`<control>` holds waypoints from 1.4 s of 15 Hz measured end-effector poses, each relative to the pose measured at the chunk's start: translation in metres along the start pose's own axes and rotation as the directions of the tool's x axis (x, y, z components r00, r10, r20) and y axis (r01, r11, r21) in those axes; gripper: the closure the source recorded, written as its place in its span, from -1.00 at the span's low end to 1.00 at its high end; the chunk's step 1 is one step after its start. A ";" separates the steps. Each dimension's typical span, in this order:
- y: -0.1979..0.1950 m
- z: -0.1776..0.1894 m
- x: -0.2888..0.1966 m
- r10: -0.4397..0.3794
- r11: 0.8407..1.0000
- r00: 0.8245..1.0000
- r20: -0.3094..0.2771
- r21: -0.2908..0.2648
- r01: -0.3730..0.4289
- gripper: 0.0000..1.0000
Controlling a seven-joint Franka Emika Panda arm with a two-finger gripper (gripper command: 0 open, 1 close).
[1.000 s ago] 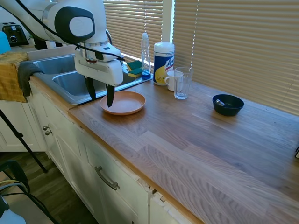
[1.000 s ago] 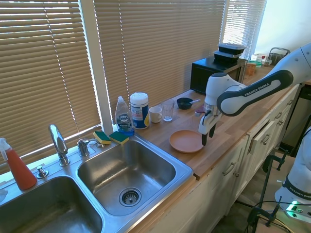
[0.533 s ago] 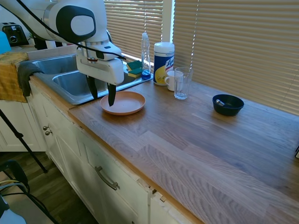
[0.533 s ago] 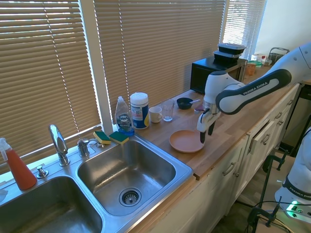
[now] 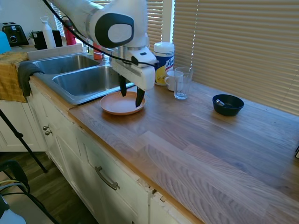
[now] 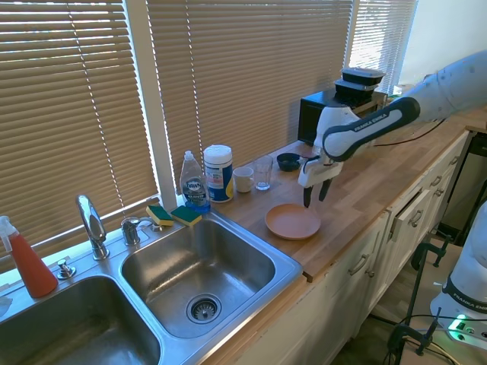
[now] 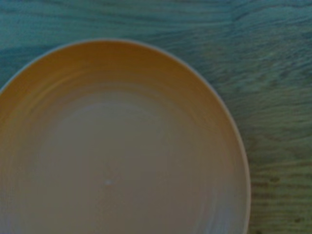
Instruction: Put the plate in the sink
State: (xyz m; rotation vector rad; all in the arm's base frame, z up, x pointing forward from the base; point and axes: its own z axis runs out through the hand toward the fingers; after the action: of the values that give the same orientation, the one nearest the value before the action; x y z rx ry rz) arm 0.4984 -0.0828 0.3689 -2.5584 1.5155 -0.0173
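Gripper (image 5: pixel 130 96) fingers spread apart, empty, over plate (image 5: pixel 117 103); plate flat on bench by sink (image 5: pixel 74 83) edge.

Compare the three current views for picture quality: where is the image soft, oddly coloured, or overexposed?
Wrist view: soft focus and a blue-green cast over the wooden counter, the plate only mildly blurred. First exterior view: sharp, evenly lit, slight wide-angle bend. Second exterior view: sharp, but daylight through the blinds at upper right is washed out.

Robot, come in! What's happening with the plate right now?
Gripper open, hanging just over the plate. Plate flat on the counter, beside the sink, not in it. Nothing blocking the way.
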 end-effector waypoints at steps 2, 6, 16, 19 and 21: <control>-0.001 0.015 0.020 -0.007 1.000 0.999 0.045 0.022 0.006 -1.00; -0.009 0.043 0.039 -0.050 0.998 0.994 0.101 0.045 0.046 -1.00; -0.027 0.052 0.025 -0.116 0.992 0.974 0.192 0.062 0.106 1.00; -0.029 0.057 0.027 -0.120 0.992 0.971 0.205 0.060 0.110 1.00; -0.031 0.060 0.029 -0.121 0.992 0.970 0.211 0.063 0.110 1.00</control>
State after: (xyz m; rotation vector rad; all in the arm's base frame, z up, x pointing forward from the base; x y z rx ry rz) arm 0.5447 -0.0851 0.3126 -2.5112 1.2708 0.1963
